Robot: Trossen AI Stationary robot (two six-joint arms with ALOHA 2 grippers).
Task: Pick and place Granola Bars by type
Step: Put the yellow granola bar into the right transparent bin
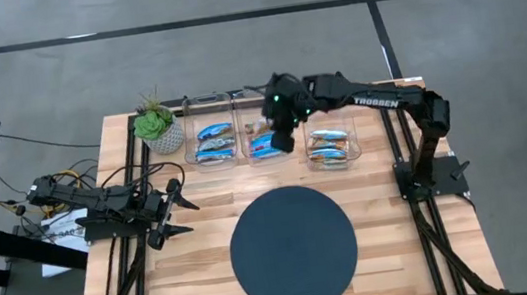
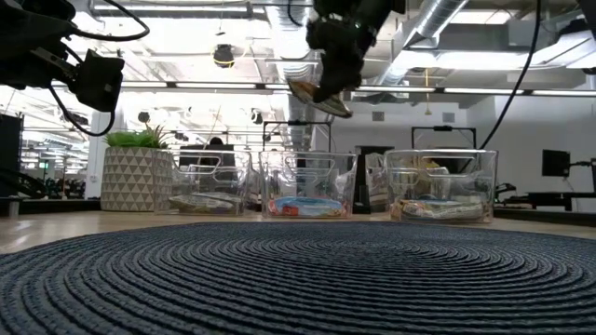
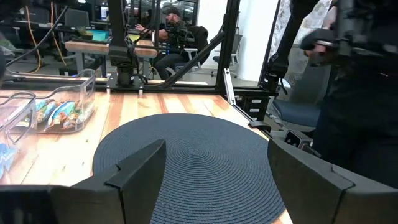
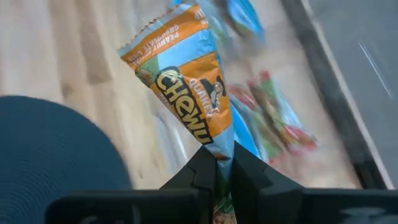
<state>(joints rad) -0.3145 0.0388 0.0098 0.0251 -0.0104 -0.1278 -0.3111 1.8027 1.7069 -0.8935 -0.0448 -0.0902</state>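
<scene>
"Chewy" reads on the orange-and-blue granola bar [image 4: 189, 81], with "Peanut" partly legible along its edge. Pinched by 1 end between the closed fingers [image 4: 198, 177] of the right gripper [image 1: 283, 141], high above the middle bin [image 2: 305, 186]. Left gripper [image 1: 173, 211] beside the mat [image 1: 294, 249], fingers spread wide, empty.

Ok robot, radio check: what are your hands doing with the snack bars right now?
Right gripper shut on orange granola bar, held high over the middle bin. Left gripper open, idle at table's left side. Nothing in the way.
</scene>
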